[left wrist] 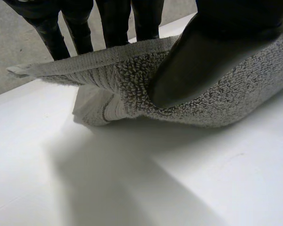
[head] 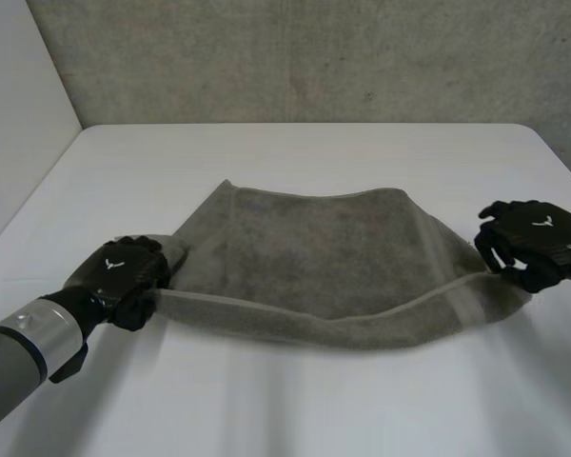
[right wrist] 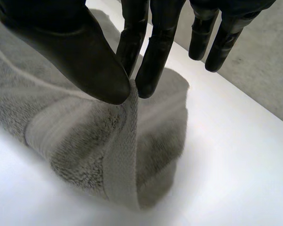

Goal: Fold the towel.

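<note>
A grey towel (head: 314, 257) lies spread across the middle of the white table (head: 285, 152), its near edge lifted off the surface. My left hand (head: 124, 271) pinches the near left corner; the left wrist view has the thumb (left wrist: 198, 56) pressing the towel (left wrist: 132, 84) against the fingers behind it. My right hand (head: 528, 238) holds the near right corner. In the right wrist view its thumb (right wrist: 85, 56) and fingers (right wrist: 151, 52) pinch the hem of the towel (right wrist: 85, 136), which hangs folded below them.
The table's far edge meets a concrete wall (head: 314, 57). Bare tabletop lies in front of the towel and on both sides of it.
</note>
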{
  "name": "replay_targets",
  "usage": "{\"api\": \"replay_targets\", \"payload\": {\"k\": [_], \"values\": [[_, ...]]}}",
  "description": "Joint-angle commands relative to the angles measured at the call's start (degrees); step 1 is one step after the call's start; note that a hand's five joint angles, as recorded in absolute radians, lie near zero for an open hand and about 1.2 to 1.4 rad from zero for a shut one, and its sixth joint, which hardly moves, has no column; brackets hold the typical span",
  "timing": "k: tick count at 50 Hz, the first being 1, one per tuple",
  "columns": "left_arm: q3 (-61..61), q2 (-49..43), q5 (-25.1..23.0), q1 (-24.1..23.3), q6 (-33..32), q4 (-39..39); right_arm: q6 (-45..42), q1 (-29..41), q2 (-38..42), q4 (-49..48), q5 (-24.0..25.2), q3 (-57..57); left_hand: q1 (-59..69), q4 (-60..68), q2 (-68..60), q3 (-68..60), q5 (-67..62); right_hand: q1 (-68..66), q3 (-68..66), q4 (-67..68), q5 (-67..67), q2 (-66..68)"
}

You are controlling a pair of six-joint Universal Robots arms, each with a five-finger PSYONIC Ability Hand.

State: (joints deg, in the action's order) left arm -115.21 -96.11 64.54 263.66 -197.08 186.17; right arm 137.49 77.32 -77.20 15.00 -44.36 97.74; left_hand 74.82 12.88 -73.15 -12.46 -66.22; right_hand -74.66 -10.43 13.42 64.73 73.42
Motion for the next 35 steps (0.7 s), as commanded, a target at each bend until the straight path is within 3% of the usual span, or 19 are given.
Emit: {"api": "replay_targets", "payload": {"k": [1,3,6,7,8,10,12,35], "values": [[-1.8,-0.6,-1.4,-0.7,0.2,0.1,-3.3,-6.2,1.0,-0.1,0.7,2.5,5.2,-2.9,-6.8,2.5,-3.8,-5.3,0.4,-3.4,5.3,6.6],[-2.0,-0.7,-1.4,-0.7,0.2,0.1,-4.7,-8.2,1.2,-0.1,1.4,3.4,5.2,-2.9,-6.8,2.5,-3.8,-5.3,0.4,-3.4,5.3,6.6],[-2.0,-0.9,-1.4,-0.9,0.2,0.1,-7.4,-10.2,2.2,0.8,3.0,4.7,-10.5,-2.9,8.9,2.5,11.9,-5.3,0.4,-3.4,5.3,6.6],[-2.0,-1.2,-1.4,-0.9,0.1,0.1,-8.2,-10.2,2.8,1.1,3.2,5.1,-13.9,-2.9,12.3,2.5,15.3,10.8,0.4,-3.4,-10.8,-9.5],[-2.0,-1.2,-1.4,-0.9,0.1,0.1,-8.2,-10.2,2.8,1.1,3.2,5.1,-14.0,-2.9,12.3,2.5,15.4,10.9,0.4,-3.4,-11.0,-9.7],[-1.9,-1.4,-1.4,-0.9,0.2,0.1,-8.1,-10.2,3.2,1.3,3.5,6.1,-14.8,-2.9,13.1,2.5,16.2,32.9,0.4,-3.4,-32.9,-31.6],[-1.6,-1.4,-1.4,-0.5,0.2,0.1,-8.1,-10.2,3.1,1.3,3.5,6.8,-16.5,-2.9,14.8,2.5,17.9,37.1,0.4,-3.4,-37.2,-35.9],[-2.5,-2.1,-1.6,0.8,-0.3,0.6,6.7,-6.1,0.7,-9.1,2.2,10.3,-28.8,-2.9,27.1,2.5,30.2,38.2,0.4,-3.4,-38.2,-36.9]]}}
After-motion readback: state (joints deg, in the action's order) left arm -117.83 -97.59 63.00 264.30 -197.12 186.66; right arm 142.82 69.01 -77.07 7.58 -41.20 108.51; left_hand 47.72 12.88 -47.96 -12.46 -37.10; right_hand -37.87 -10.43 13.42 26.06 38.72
